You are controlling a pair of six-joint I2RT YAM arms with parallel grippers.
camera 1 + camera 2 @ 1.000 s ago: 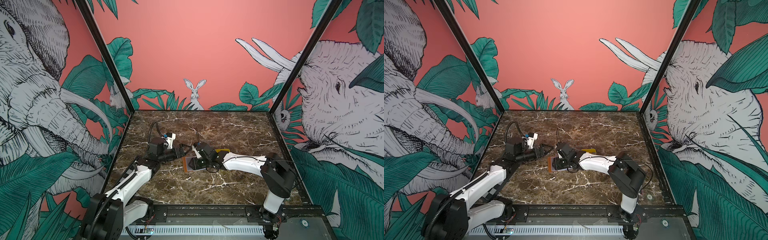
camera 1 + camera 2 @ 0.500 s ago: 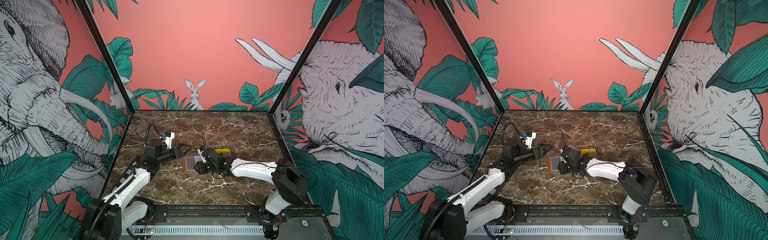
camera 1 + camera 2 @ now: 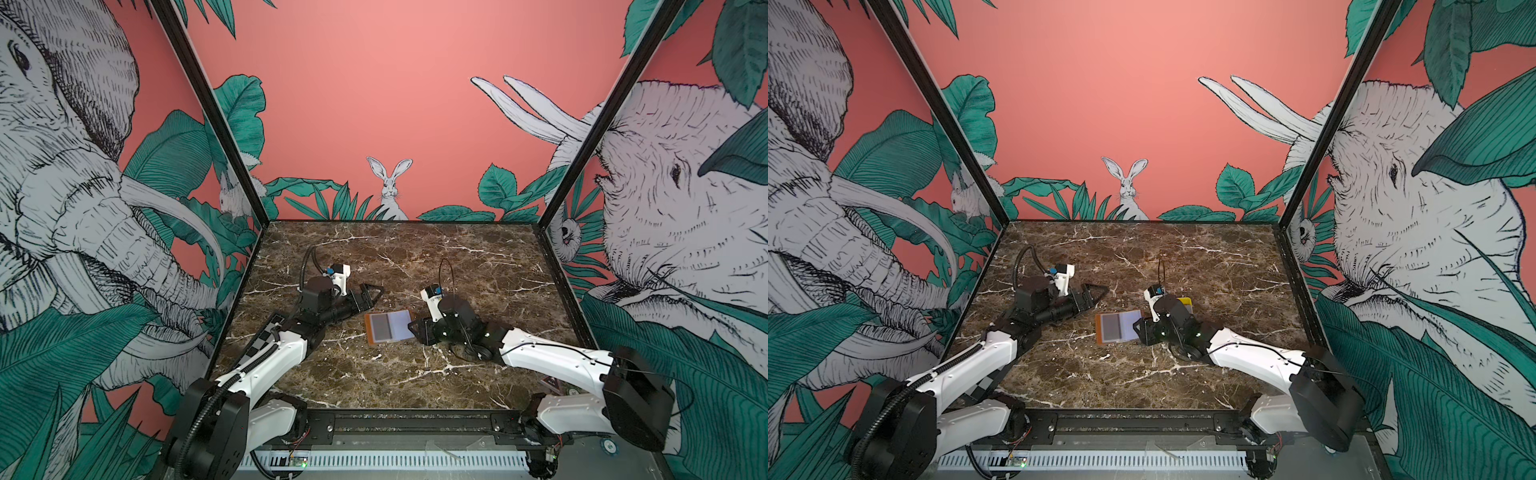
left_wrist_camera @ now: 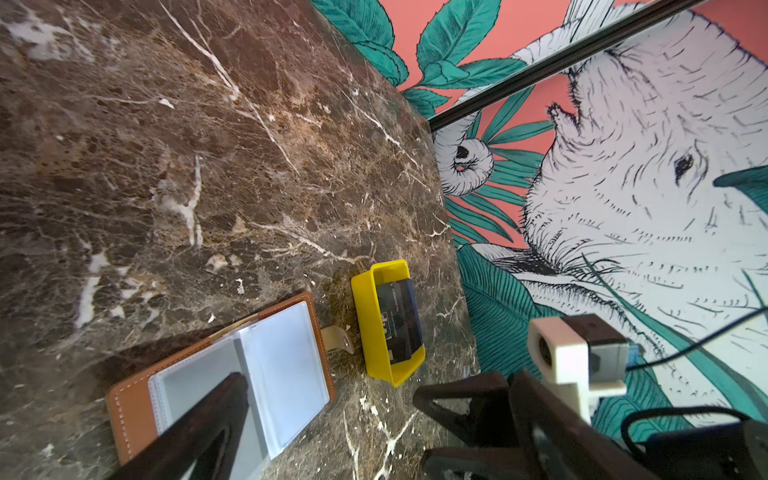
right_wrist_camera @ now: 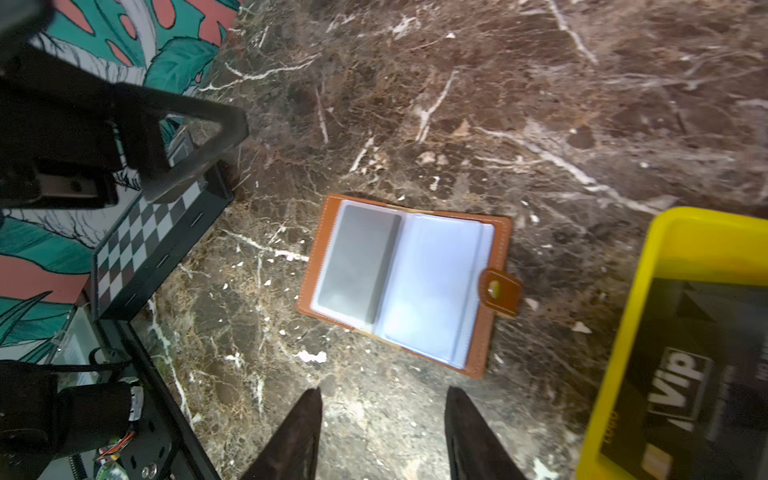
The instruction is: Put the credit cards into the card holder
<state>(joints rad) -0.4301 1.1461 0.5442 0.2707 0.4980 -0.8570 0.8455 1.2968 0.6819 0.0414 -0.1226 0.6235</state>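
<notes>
Tan card holder (image 5: 407,282) (open), beside right tool (image 5: 383,392)

The right jaws have drawn back off the card holder (image 3: 387,327), now uncovered.

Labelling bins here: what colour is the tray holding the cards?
Tray: bright yellow, clearest in the left wrist view.

In front of me the tan leather card holder (image 5: 405,282) lies open flat on the counter (image 5: 498,104), clear sleeves up. The black Vip credit cards (image 5: 685,374) lie in the yellow tray (image 5: 623,332) just beside it.
</notes>
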